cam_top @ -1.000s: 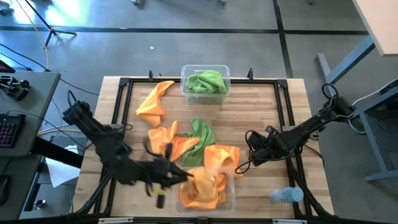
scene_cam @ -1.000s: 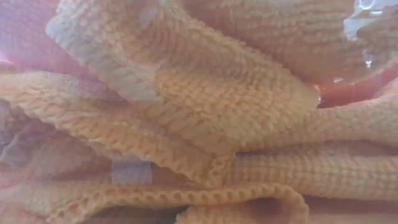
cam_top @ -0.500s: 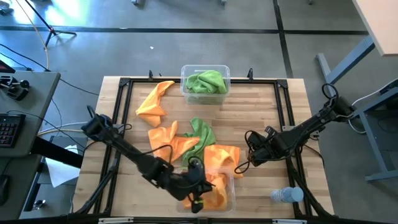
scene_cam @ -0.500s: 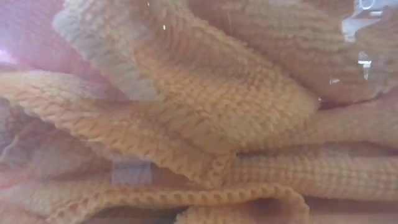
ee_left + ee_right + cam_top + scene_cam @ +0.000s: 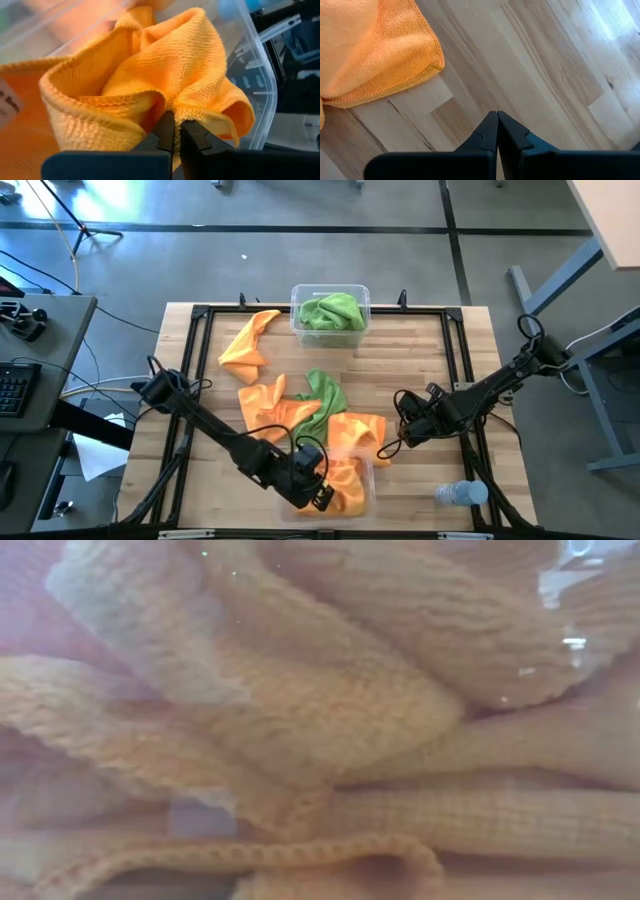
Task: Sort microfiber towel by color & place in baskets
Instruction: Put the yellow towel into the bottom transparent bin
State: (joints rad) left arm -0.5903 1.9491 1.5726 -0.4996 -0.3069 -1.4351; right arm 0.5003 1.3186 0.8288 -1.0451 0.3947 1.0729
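The left gripper (image 5: 318, 492) is now seen lowered into the near basket (image 5: 372, 498) at six o'clock on the table, where a second ago it was still moving, high at the basket's left side. Its jaws are pressed together, pinching an orange towel (image 5: 150, 75) by a gathered fold, so one more orange cloth is judged about to be delivered. In the low view, the orange pile (image 5: 320, 740) is seen pushed down against the clear wall.

The right gripper (image 5: 403, 442) is kept parked at three o'clock, jaws pressed together on nothing, above bare wood.

Green towels are already held in the far basket (image 5: 297, 300) at twelve o'clock. Three orange towels and one green towel (image 5: 322, 392) remain loose on the table.

No writing can be read; only a blurred label is glimpsed at the left wrist view's edge.
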